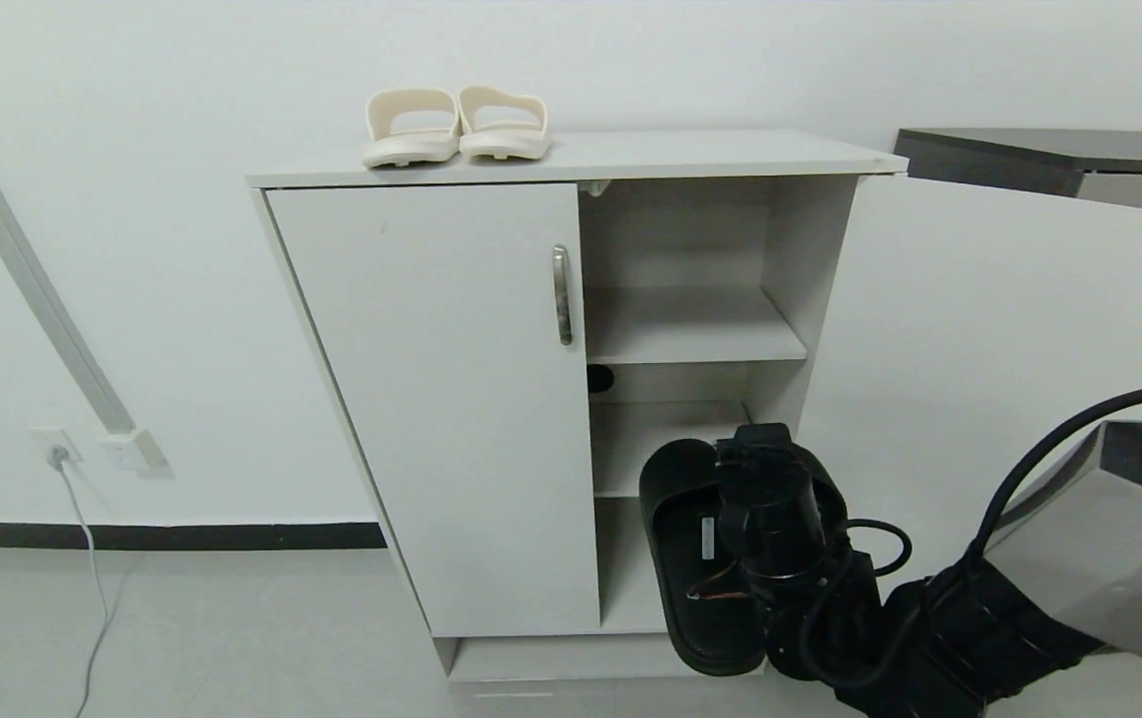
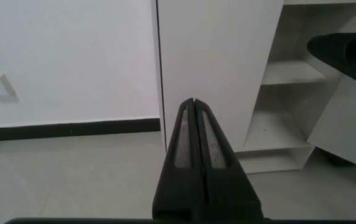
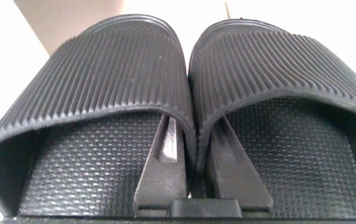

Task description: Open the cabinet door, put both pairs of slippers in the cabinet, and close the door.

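Note:
The white cabinet (image 1: pixel 431 399) has its left door shut and its right door (image 1: pixel 989 339) swung wide open, baring bare shelves (image 1: pixel 690 329). On the cabinet top lies a cream pair of slippers (image 1: pixel 456 125). My right gripper (image 1: pixel 770 489) is shut on the black pair of slippers (image 1: pixel 695 558), held in front of the lower part of the open compartment. Up close, the right gripper (image 3: pixel 193 134) pinches the two adjoining straps of the black slippers (image 3: pixel 103 81). My left gripper (image 2: pixel 193 102) is shut and holds nothing, low over the floor facing the cabinet (image 2: pixel 209 56); a black slipper (image 2: pixel 346 50) shows beyond it.
A wall socket with a plugged-in cable (image 1: pixel 54 449) and a slanting conduit are on the wall to the left. A dark grey tabletop (image 1: pixel 1059 160) stands behind the open door at the right. Bare floor (image 1: pixel 182 638) lies to the left of the cabinet.

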Motion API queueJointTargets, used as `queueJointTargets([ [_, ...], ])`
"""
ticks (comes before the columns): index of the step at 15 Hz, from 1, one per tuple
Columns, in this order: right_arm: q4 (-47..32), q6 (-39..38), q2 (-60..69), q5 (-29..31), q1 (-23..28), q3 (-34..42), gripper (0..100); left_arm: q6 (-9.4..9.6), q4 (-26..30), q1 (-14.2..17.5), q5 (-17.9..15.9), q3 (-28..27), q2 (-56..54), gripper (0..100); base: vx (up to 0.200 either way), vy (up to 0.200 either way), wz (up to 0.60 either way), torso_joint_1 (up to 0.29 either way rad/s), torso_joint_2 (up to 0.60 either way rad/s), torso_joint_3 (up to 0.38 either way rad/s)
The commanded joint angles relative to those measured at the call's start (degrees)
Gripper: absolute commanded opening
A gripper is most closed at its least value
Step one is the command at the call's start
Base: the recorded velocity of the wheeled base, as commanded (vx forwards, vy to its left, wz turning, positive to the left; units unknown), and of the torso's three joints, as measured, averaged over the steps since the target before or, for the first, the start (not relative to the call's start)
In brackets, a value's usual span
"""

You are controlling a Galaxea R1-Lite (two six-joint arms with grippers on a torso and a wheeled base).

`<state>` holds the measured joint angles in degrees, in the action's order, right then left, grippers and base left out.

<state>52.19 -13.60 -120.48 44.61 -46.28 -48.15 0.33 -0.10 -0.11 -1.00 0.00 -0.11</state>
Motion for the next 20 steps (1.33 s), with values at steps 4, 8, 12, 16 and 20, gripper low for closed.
queueJointTargets([
  [4,2.0,0.2,-7.5,-3.0,-1.4,-6.1,0,0.02,0.0,-0.1,0.0,0.0,0.1,0,0.000,0.000,0.00,0.000,0.00,0.000],
  [8,2.8,-1.2,-9.4,-3.0,-1.1,-6.8,0,0.02,0.1,-0.1,0.0,0.0,0.1,0,0.000,0.000,0.00,0.000,0.00,0.000],
  [12,2.8,-1.9,-10.1,-2.8,-0.7,-6.0,0,0.02,0.0,-0.1,0.0,0.0,0.1,0,0.000,0.000,0.00,0.000,0.00,0.000],
  [16,3.4,-2.7,-11.0,-2.5,0.3,-4.5,0,0.02,0.1,-0.1,0.0,0.0,0.1,0,0.000,0.000,0.00,0.001,0.00,-0.019],
  [20,4.9,-2.7,-10.7,-2.4,0.6,-3.7,0,0.02,0.1,-0.1,-0.1,0.0,0.1,0,0.000,0.000,0.00,0.006,0.00,-0.159],
])
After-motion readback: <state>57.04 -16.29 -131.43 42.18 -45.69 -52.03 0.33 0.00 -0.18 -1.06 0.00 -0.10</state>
